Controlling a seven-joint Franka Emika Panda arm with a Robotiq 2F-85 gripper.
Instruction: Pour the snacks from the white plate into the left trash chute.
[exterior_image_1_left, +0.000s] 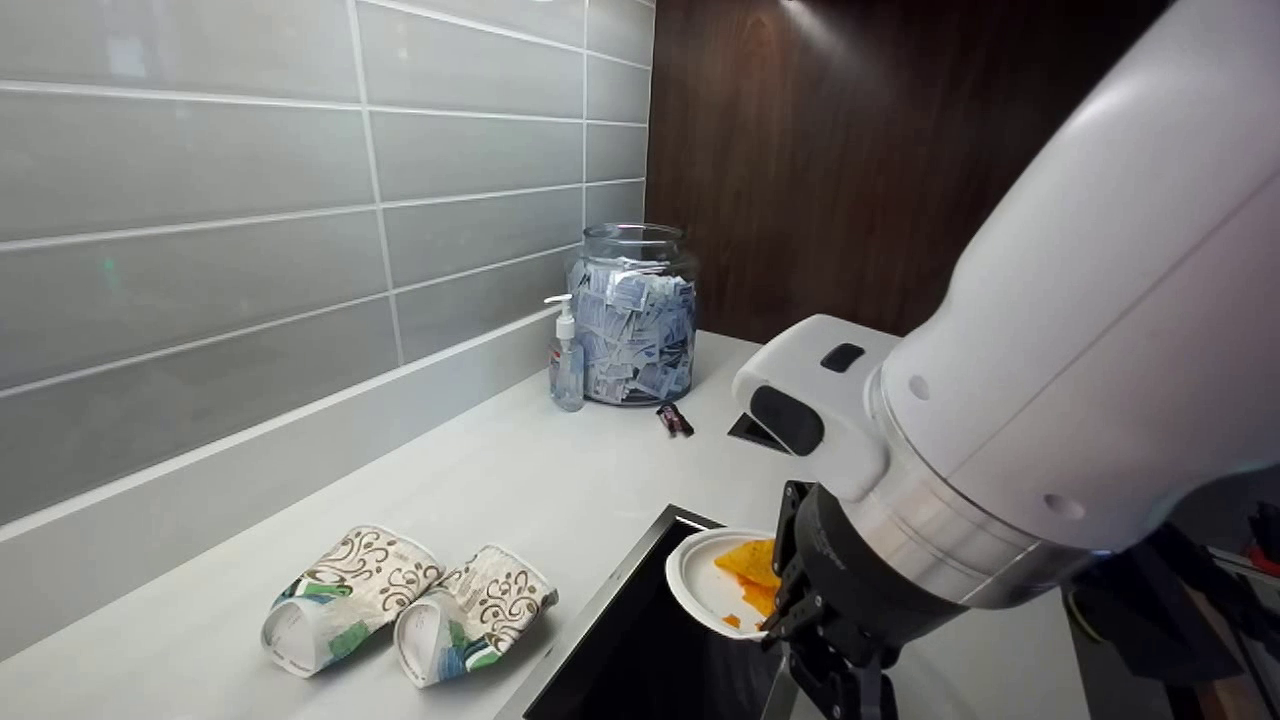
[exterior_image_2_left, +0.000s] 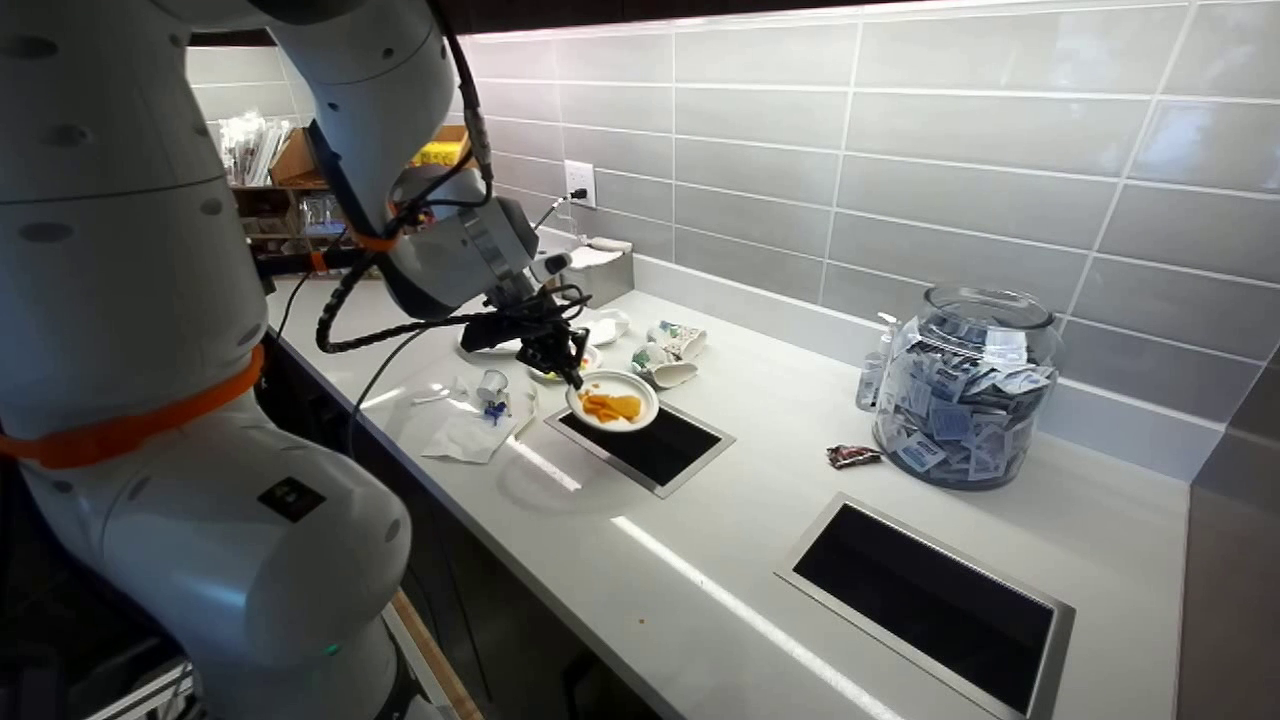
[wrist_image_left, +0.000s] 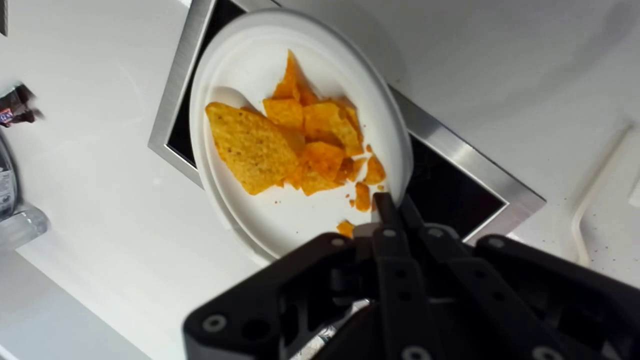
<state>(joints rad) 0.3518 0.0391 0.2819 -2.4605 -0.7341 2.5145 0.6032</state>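
Observation:
The white plate (exterior_image_1_left: 690, 580) is held in the air over the left trash chute (exterior_image_1_left: 640, 660), a black rectangular hole with a metal rim. In an exterior view the plate (exterior_image_2_left: 622, 384) is tilted, above the same chute (exterior_image_2_left: 680, 445). The orange snacks (wrist_image_left: 310, 140) lie on the plate, mostly in a heap at its middle with crumbs near my gripper. They also show in both exterior views (exterior_image_1_left: 755, 570) (exterior_image_2_left: 612, 407). My gripper (wrist_image_left: 395, 202) is shut on the plate's rim, one finger above it and the other beneath. The chute (wrist_image_left: 450, 185) shows partly behind the plate.
A second black chute (exterior_image_2_left: 930, 600) lies farther along the counter. A glass jar of packets (exterior_image_1_left: 635, 320), a pump bottle (exterior_image_1_left: 567, 360) and a small wrapper (exterior_image_1_left: 675, 420) stand near the wall. Two crumpled patterned cups (exterior_image_1_left: 350, 590) and a napkin with litter (exterior_image_2_left: 470, 440) flank the chute.

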